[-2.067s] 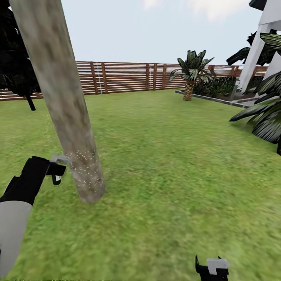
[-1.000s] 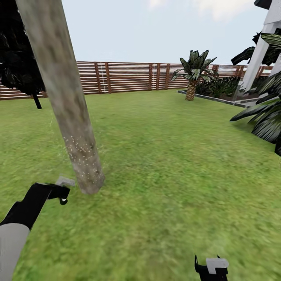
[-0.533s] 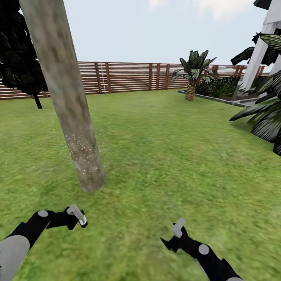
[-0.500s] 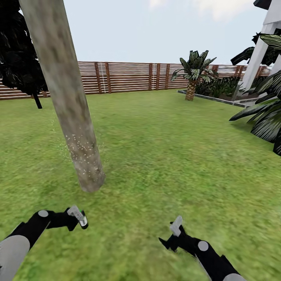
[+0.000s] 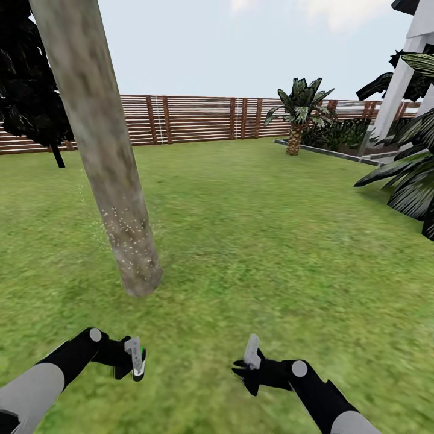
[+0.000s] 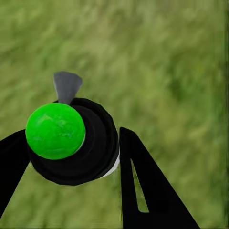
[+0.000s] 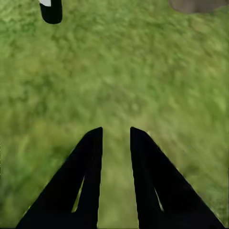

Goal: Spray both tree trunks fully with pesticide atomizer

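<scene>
**Atomizer held in left claw; both arms low over the lawn**

Head view: the left gripper [image 5: 134, 360] is clamped on a small atomizer with a black body, white band and green top [image 5: 137, 358], held low over the blurry green lawn [image 5: 271, 253]. The thick, mottled grey-brown tree trunk [image 5: 103, 150] stands ahead of that claw, well apart from it, with pale specks on its lower part. The right gripper [image 5: 247, 367] sits low, near the left one. A brown slatted wooden fence [image 5: 193, 119] closes the far side.

Left wrist view: the black fingers [image 6: 143, 186] flank the atomizer [image 6: 71, 140], its round green cap and a grey tab facing the camera; grass lies beyond.

Right wrist view: the right gripper [image 7: 116, 136] holds nothing, its black fingers [image 7: 143, 176] nearly together with a narrow gap over grass. Ahead of it, the atomizer's black base [image 7: 50, 10] shows at the edge.
</scene>
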### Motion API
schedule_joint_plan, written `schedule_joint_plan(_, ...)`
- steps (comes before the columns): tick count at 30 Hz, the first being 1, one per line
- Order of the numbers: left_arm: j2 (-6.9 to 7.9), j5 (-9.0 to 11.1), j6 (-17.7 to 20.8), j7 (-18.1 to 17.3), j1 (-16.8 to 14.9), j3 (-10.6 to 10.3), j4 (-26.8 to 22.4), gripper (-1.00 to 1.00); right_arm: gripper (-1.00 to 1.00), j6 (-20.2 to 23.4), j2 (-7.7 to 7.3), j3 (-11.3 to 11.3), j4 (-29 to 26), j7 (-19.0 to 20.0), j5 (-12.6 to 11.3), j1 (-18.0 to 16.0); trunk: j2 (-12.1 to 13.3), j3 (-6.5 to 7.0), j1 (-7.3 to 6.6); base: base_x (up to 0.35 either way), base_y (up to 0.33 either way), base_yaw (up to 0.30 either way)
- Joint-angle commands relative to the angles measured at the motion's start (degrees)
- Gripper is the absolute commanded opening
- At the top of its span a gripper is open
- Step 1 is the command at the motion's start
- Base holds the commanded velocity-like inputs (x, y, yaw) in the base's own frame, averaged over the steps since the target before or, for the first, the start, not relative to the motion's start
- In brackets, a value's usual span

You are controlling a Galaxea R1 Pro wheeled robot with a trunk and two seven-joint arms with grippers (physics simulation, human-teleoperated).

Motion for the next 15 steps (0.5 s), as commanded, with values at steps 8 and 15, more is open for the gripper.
schedule_joint_plan(8, -2.99, -0.1, 0.6, 0.2, 0.0, -4.3, 0.4, -1.0, -1.0, 0.0, 4.51, 0.1, -0.4, 0.2, 0.6, -0.2, 0.0, 0.0, 0.0, 0.0, 0.0, 0.0)
schedule_joint_plan(15, -6.48, -3.6, 0.9, 0.5, 0.0, -4.4, 0.3, -1.0, -1.0, 0.0, 6.16, 1.7, -1.8, 0.2, 0.5, -0.5, 0.0, 0.0, 0.0, 0.0, 0.0, 0.0)
